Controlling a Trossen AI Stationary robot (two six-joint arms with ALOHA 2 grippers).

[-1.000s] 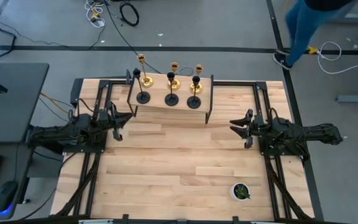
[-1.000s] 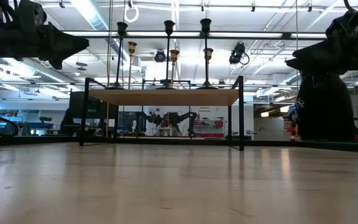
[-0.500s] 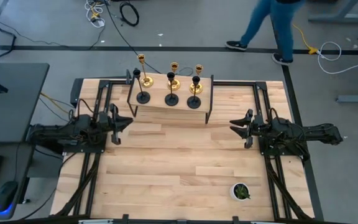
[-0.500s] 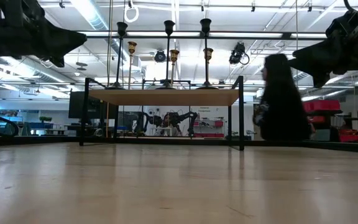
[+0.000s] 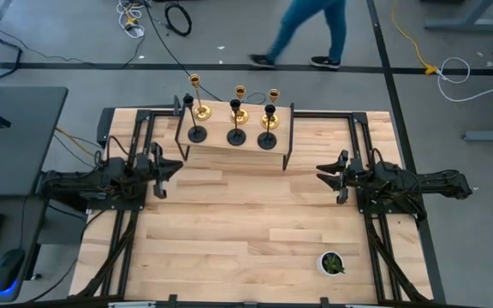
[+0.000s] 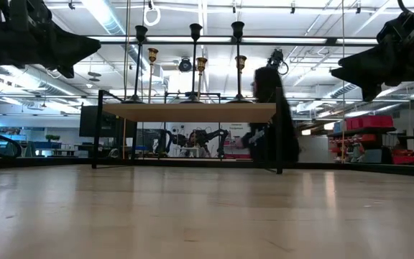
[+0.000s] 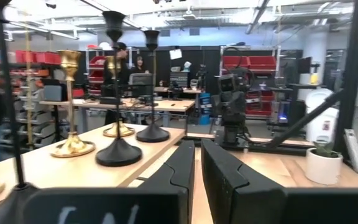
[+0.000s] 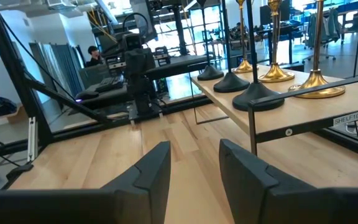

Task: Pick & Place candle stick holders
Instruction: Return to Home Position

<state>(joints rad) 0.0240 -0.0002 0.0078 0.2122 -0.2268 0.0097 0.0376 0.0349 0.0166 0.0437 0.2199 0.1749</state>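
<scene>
Six candle stick holders stand on their round bases on a small wooden shelf [image 5: 234,147] at the table's far edge. Three are black [image 5: 236,135], in the near row. Three are gold [image 5: 201,111], in the far row. My left gripper [image 5: 178,164] hovers above the table, near and to the left of the shelf, shut and empty; its wrist view [image 7: 197,155] shows the holders [image 7: 119,152] ahead. My right gripper [image 5: 319,175] hovers near and to the right of the shelf, open and empty; its wrist view [image 8: 194,155] looks past the shelf's end [image 8: 263,93].
A small white pot with a green plant [image 5: 332,263] stands at the table's near right. The shelf has thin black legs [image 6: 279,129] with room beneath. Bare wood [image 5: 246,214] lies between the arms. A person [image 5: 302,30] walks on the floor beyond the far edge.
My right gripper has kept still; my left has turned at the wrist and shifted slightly. The person beyond the table's far edge has walked from the right toward the left.
</scene>
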